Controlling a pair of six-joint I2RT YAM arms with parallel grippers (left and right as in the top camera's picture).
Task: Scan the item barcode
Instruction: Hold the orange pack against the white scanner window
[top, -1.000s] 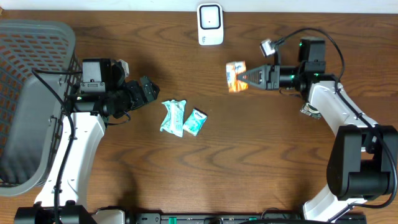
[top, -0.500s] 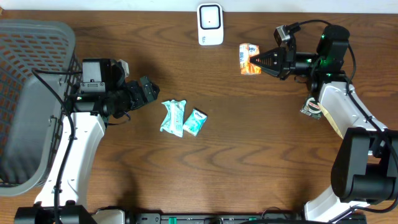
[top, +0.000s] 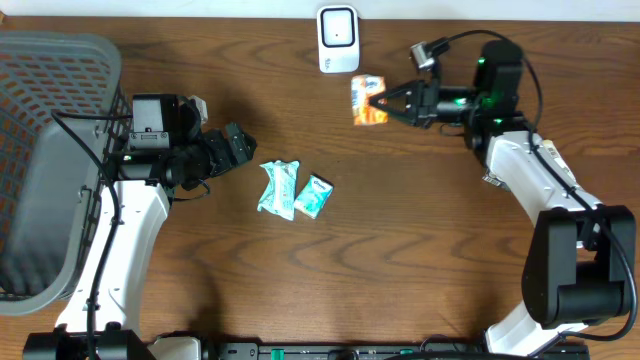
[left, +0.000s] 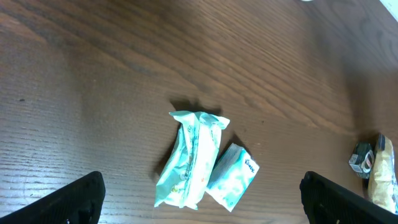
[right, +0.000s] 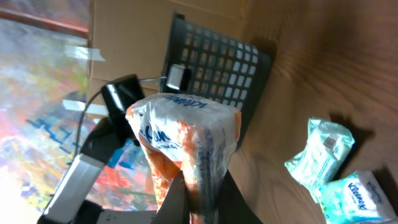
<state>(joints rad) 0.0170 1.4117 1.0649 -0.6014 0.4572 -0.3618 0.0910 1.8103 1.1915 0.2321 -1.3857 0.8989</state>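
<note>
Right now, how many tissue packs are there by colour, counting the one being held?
teal packs: 2, on the table, pressed side by side
orange pack: 1, held in the right gripper
total: 3

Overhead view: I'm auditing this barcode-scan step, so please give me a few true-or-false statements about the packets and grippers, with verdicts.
1. The right gripper is shut on the orange-and-white plastic packet. True.
2. The left gripper holds a packet too. False: it is open and empty.
3. The orange-and-white packet is close to the white box-shaped scanner. True.
4. The teal plastic packets lie inside the grey mesh basket. False: the packets lie on the brown wooden table, outside the basket.
</note>
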